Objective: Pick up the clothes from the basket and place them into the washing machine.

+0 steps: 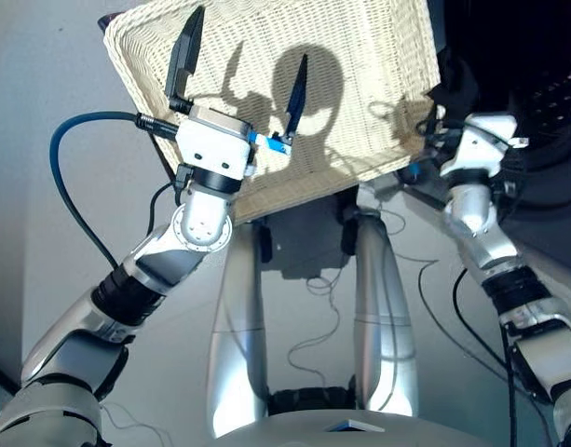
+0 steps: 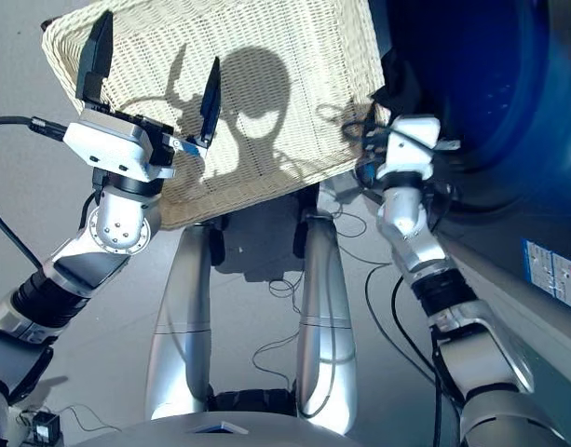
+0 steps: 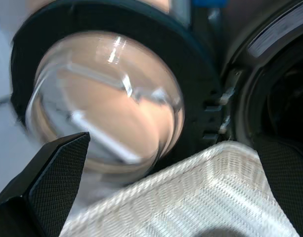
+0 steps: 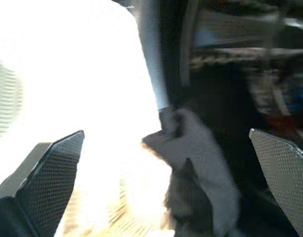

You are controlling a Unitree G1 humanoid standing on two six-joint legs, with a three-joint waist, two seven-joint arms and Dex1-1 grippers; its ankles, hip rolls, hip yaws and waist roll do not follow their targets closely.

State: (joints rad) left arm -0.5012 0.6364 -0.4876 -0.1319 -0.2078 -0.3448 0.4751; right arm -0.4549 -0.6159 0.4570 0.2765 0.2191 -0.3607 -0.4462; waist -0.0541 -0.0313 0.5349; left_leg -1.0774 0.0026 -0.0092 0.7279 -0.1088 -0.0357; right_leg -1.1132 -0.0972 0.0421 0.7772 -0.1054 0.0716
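Basket (image 1: 360, 84) looks bare. Left gripper (image 1: 240, 84) jaws wide, empty; right gripper (image 4: 166, 187) jaws wide, dark cloth (image 4: 200, 163) between, ungripped — risk: cloth snags at washing machine (image 3: 270, 98) drum mouth instead of dropping inside.

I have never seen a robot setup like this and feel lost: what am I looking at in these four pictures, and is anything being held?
This is a humanoid robot with two arms. The two wide pictures come from cameras on its head, looking down over the arms. The other two come from cameras on each wrist, looking along the black fingers.

The left gripper hangs open above a cream wicker basket, holding nothing. No clothes show in the basket. The right gripper is open too, by the basket's right edge, next to the dark washing machine; a grey cloth lies between its fingers, not clamped. The left wrist picture shows the machine's round glass door standing open.
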